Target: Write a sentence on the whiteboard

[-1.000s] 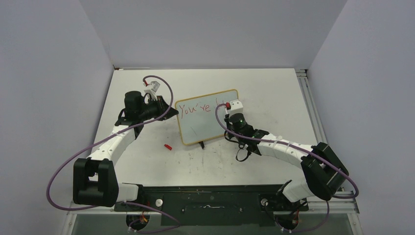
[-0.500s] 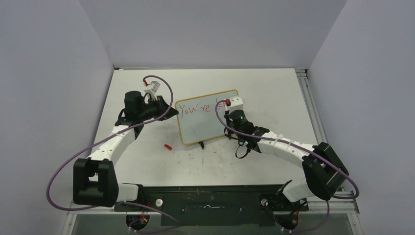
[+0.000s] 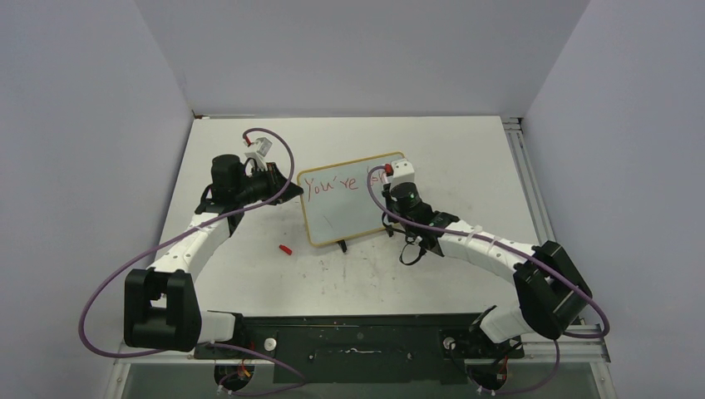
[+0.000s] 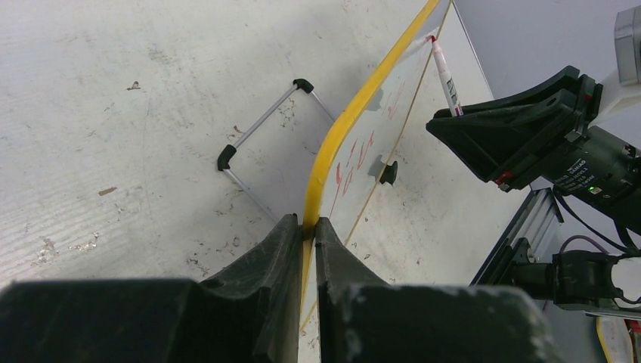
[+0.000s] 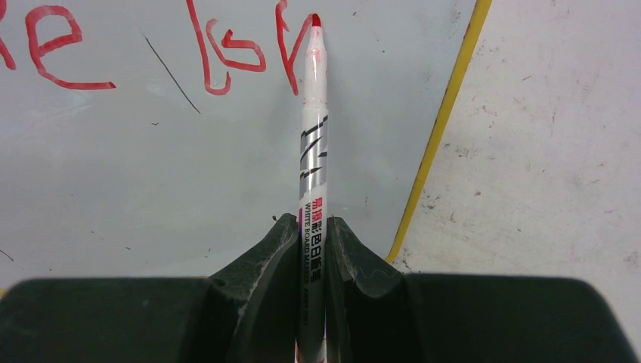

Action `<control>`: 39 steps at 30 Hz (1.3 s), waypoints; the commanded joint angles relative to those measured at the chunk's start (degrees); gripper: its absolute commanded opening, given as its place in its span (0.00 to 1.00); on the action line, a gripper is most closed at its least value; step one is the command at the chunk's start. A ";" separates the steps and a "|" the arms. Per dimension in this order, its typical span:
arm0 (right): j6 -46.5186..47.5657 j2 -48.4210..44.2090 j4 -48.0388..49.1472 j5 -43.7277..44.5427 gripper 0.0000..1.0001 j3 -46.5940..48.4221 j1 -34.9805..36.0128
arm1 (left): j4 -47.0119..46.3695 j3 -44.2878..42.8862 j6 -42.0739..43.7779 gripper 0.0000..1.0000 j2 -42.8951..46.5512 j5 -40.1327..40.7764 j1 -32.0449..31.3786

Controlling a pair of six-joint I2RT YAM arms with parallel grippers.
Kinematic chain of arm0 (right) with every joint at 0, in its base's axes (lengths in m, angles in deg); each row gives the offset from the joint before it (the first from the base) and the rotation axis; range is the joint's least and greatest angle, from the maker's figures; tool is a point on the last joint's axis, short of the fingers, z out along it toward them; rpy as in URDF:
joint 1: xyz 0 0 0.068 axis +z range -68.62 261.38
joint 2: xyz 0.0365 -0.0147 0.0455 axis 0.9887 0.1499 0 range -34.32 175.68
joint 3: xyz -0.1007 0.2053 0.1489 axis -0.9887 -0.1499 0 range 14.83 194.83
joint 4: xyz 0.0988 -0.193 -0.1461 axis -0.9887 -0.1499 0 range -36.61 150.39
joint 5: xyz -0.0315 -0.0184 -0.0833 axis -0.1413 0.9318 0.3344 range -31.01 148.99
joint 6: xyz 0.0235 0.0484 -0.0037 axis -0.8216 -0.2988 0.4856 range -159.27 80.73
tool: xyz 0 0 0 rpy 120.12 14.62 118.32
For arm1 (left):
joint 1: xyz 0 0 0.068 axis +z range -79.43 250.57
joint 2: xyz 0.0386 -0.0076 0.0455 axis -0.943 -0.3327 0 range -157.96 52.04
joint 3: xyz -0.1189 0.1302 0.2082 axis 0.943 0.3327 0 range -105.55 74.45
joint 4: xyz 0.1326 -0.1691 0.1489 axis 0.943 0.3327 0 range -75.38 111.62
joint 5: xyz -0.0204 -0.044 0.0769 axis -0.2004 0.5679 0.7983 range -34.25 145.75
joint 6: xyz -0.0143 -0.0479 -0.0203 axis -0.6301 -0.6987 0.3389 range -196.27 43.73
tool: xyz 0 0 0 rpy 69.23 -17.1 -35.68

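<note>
Red marker [image 5: 313,151] w/ tip on whiteboard [image 5: 151,166]

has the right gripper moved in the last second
Yes. The right gripper has crept up the top view, closer to the whiteboard's far right corner, which stays put.

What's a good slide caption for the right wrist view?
Right gripper shut on a red marker, tip at the sentence on the whiteboard.
</note>
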 commanded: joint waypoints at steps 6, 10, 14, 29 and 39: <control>0.07 -6.48 0.39 0.08 0.05 -1.23 -0.10 | -1.67 -0.79 0.59 0.00 2.00 -0.52 0.36; -0.16 -5.62 0.37 0.11 0.05 -2.33 -0.24 | -1.67 -0.79 0.64 0.00 2.10 -0.52 0.35; -0.23 -4.48 0.57 -0.43 0.05 -2.56 -0.28 | -1.68 -0.77 0.59 0.00 2.06 -0.53 0.40; 0.21 -0.93 0.78 -0.69 0.05 -1.16 -0.46 | -1.69 -0.88 0.59 0.00 1.97 -0.62 0.35; -0.89 -0.75 -0.19 0.79 0.05 -1.41 -1.32 | -1.65 -0.88 0.64 0.00 2.11 -0.61 0.40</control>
